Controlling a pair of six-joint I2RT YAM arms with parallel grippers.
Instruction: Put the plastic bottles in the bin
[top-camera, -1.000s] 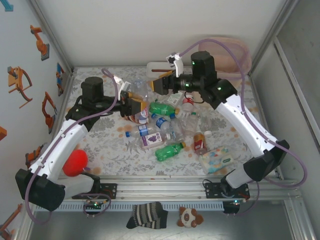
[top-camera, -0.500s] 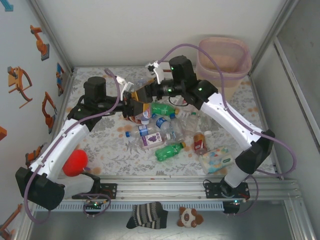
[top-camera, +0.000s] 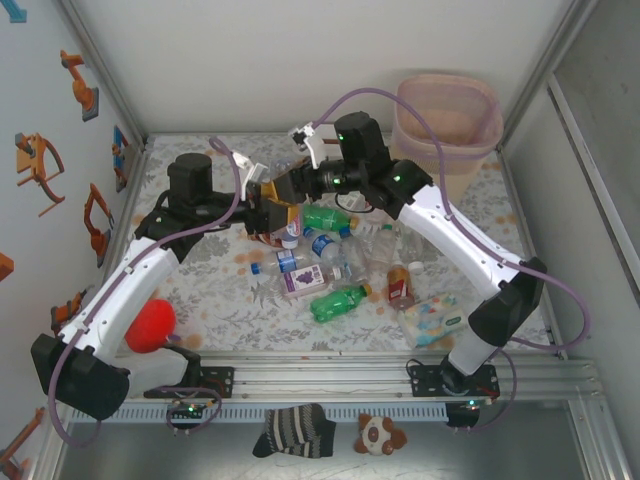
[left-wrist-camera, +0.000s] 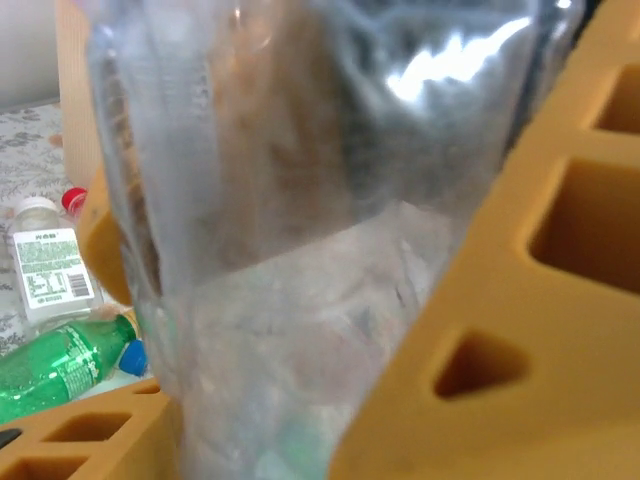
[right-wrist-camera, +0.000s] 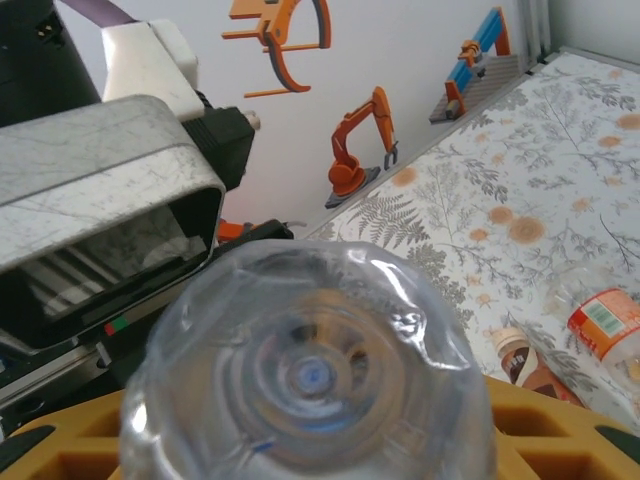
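Observation:
A clear bottle (top-camera: 281, 183) hangs above the table's far middle, between both grippers. In the left wrist view it (left-wrist-camera: 300, 200) stands between my left gripper's (left-wrist-camera: 285, 410) orange fingers (left-wrist-camera: 520, 300); I cannot make out whether they press on it. My left gripper (top-camera: 262, 207) meets my right gripper (top-camera: 292, 187) there. The right wrist view looks at the bottle's base (right-wrist-camera: 310, 370), with my right gripper (right-wrist-camera: 305, 445) shut round it. Several plastic bottles lie heaped below, among them a green one (top-camera: 326, 217) and another green one (top-camera: 340, 301). The pink bin (top-camera: 480, 140) stands at the far right corner.
A soft pack of wipes (top-camera: 433, 320) lies at the front right and a brown bottle (top-camera: 400, 286) beside it. A red ball (top-camera: 150, 325) sits under the left arm. Side walls close in the table on the left and right.
The right arm swung left from in front of the bin to the bottle in the left gripper, and its jaws closed round it. The left arm has stayed in place.

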